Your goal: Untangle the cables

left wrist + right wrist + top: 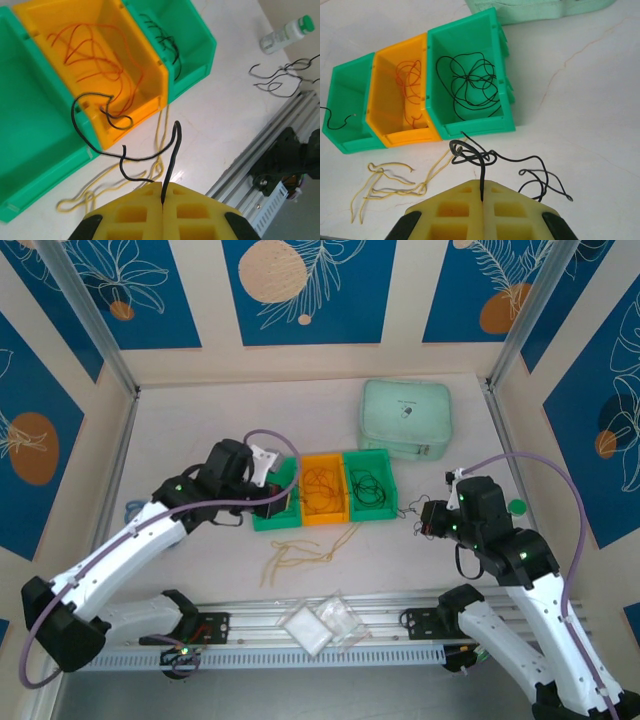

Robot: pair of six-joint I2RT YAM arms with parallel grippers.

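Clamping thin, kinked black cables (173,150), the left hand (163,197) and right hand (482,192) each pinch one.

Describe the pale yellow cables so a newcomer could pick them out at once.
Find the orange bin, middle of three in a row on the table. Just in front of it, nearer the arms, lies a loose bunch of thin strands: the pale yellow cables. Colour sets them apart: the brown-orange cables lie in that bin, the black cables elsewhere.
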